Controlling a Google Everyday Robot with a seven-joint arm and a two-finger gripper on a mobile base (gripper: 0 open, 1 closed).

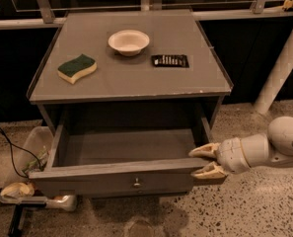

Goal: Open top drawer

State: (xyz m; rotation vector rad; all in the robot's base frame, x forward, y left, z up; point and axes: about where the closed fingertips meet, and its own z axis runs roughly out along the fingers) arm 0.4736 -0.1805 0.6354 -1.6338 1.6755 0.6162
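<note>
At lower right, the claw [201,162], fingers apart, straddles the right end of the pulled-out top drawer [101,181]; pulling further off-centre could skew, jam, or unseat it.

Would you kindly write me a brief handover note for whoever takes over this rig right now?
End effector: open, at the right end of the top drawer front, one finger near the front's top edge and one lower. I cannot tell whether it touches.
Top drawer: pulled well out of the cabinet, its box showing. The knob at the centre of the front is not held.
Done: the drawer is open.
Left: probably only backing the arm clear. Pull further only if full extension is wanted.
</note>
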